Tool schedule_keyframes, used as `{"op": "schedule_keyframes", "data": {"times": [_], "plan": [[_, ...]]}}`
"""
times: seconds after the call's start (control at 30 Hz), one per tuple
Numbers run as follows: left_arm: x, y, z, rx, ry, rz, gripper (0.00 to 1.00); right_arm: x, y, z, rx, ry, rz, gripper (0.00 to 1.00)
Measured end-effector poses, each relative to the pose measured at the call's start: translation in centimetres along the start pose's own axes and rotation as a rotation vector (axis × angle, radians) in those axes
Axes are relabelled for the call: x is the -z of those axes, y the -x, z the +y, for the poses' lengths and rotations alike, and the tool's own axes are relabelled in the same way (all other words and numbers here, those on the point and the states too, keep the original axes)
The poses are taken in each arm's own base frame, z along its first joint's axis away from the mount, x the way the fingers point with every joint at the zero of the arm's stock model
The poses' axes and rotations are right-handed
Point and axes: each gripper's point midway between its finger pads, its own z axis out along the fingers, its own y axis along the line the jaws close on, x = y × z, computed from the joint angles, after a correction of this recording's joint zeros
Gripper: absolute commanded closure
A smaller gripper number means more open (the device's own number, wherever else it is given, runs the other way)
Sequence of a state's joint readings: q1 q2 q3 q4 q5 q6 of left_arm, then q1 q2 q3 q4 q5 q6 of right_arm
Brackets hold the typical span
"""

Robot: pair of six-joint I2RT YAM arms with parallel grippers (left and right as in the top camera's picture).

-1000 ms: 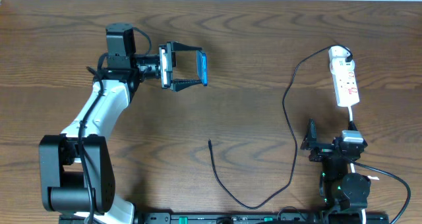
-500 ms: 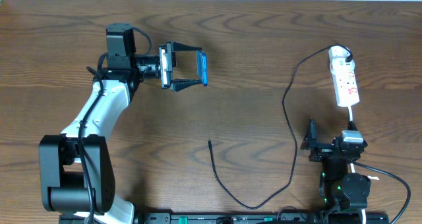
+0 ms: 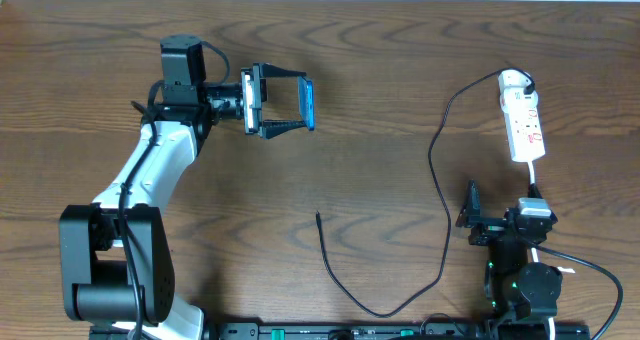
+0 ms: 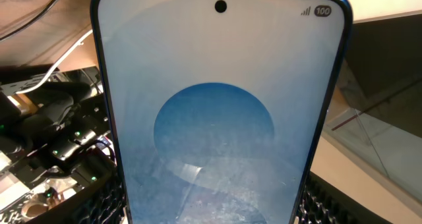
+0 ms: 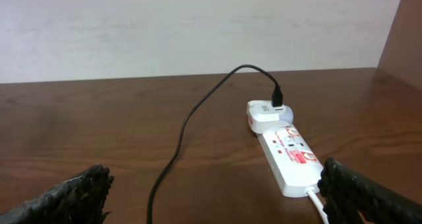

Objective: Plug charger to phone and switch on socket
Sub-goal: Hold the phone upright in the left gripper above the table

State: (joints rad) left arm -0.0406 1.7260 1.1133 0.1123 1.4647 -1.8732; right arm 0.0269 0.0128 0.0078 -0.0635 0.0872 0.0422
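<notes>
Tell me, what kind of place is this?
Probably a robot lab workbench: a left arm and right arm sit at a wooden table, the left one holding a phone, with a socket and charger nearby.

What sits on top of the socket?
A rounded white adapter sits on the far end of the socket, with the charger plugged into it. The outlet beneath the adapter is covered.

Looks evenly and softly lit from above in the overhead view, with only faint shadows on the table (image 3: 400, 60). Glows pale and washed out across the phone (image 4: 217, 118) screen at the left wrist, with a whitish reflection low down and dim surroundings. Reads sharp on the socket (image 5: 290, 155) at the right wrist, soft in the lower corners.
</notes>
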Motion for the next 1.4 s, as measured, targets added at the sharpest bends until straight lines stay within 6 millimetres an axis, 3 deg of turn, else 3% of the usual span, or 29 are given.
{"op": "schedule_keyframes", "data": {"times": [0.57, 1.4], "plan": [[0.0, 0.0, 0.0, -0.097, 0.0, -0.001, 0.93, 0.0, 0.0, 0.0, 0.0, 0.0, 0.0, 0.01], [0.1, 2.1, -0.8, -0.621, -0.008, -0.131, 0.93, 0.0, 0.0, 0.0, 0.0, 0.0, 0.0, 0.01]]}}
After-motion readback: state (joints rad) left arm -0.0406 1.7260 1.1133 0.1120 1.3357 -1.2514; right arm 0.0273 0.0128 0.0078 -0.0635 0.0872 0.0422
